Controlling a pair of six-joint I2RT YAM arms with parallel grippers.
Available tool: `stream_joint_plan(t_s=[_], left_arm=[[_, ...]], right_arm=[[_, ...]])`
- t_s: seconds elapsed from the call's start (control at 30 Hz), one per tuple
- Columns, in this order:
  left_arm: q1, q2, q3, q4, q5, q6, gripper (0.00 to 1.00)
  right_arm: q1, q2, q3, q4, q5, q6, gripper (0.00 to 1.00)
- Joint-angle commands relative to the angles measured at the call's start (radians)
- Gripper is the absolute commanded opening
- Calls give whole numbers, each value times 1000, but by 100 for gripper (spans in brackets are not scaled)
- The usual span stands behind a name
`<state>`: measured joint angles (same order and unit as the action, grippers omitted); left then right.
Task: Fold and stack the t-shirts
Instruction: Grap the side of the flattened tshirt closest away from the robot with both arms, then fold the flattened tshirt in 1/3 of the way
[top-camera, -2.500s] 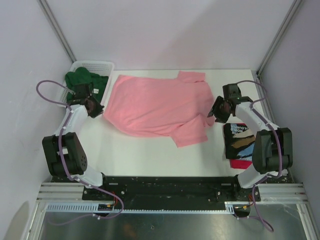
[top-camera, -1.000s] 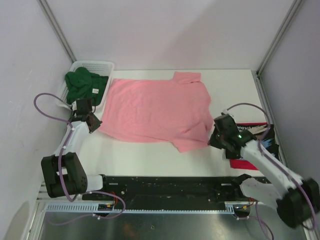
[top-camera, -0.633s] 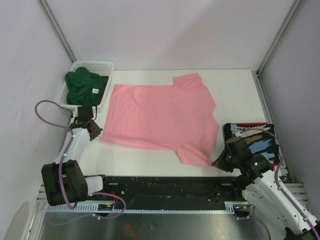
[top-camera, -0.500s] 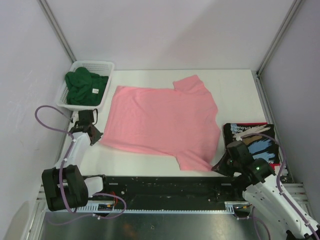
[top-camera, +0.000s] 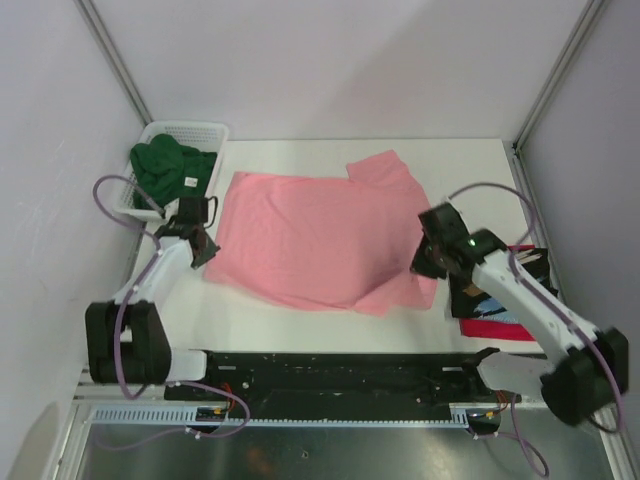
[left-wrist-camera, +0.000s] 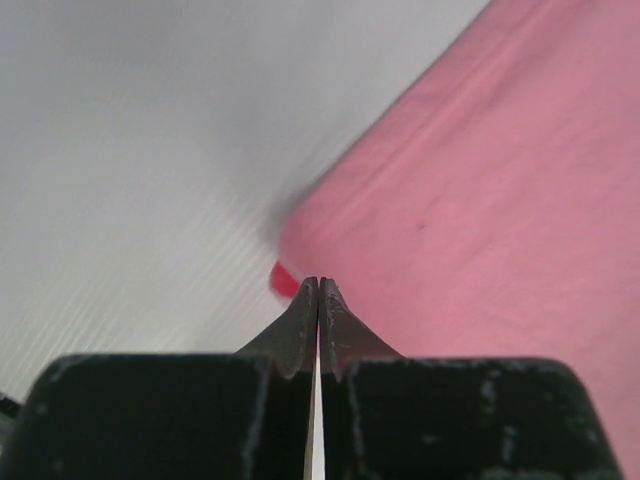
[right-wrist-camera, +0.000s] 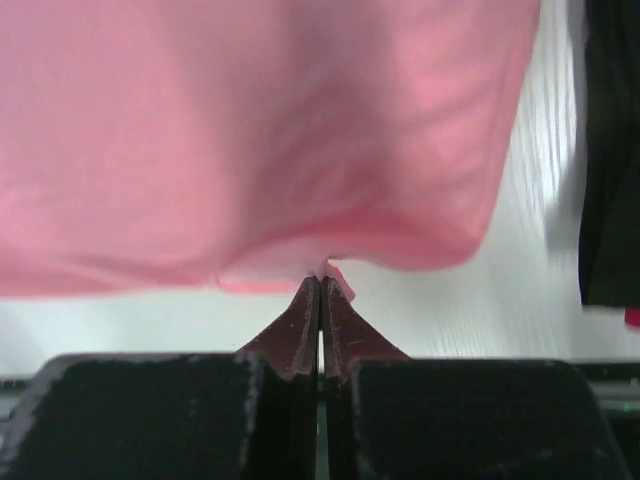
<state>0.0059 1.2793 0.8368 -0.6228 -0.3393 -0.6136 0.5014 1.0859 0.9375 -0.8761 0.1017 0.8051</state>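
The salmon-pink t-shirt (top-camera: 320, 230) lies spread over the middle of the white table. My left gripper (top-camera: 205, 250) is shut on its near left corner, and in the left wrist view the pink cloth (left-wrist-camera: 480, 200) runs away from the closed tips (left-wrist-camera: 318, 285). My right gripper (top-camera: 425, 262) is shut on the near right hem. In the right wrist view this hem (right-wrist-camera: 250, 130) hangs lifted from the tips (right-wrist-camera: 320, 283). A dark green t-shirt (top-camera: 168, 168) fills the basket. The black printed t-shirt (top-camera: 495, 292) lies on a red one (top-camera: 485, 327) at the right.
The white mesh basket (top-camera: 185, 127) stands at the back left corner. A black rail (top-camera: 330, 365) runs along the table's near edge. Grey walls and slanted frame posts close in both sides. The black tee's edge (right-wrist-camera: 610, 150) shows right of the lifted hem.
My right gripper has swung from the table's near edge back toward the middle right, carrying the pink hem with it. My left gripper has shifted right and farther in with its corner.
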Motion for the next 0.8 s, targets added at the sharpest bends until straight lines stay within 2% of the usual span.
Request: stream_joint_plan(t_s=[0.0, 0.17, 0.33, 0.77], left_arm=[[-48, 158, 163, 26, -56, -10, 0], [-72, 331, 289, 29, -74, 0, 0], [-74, 400, 334, 29, -92, 5, 0], [-61, 310, 336, 29, -162, 10, 0]], right_arm=[[-55, 227, 145, 143, 121, -160, 0], [-122, 453, 229, 242, 82, -214, 0], [-150, 570, 292, 281, 67, -235, 0], [-204, 527, 316, 227, 97, -262, 0]])
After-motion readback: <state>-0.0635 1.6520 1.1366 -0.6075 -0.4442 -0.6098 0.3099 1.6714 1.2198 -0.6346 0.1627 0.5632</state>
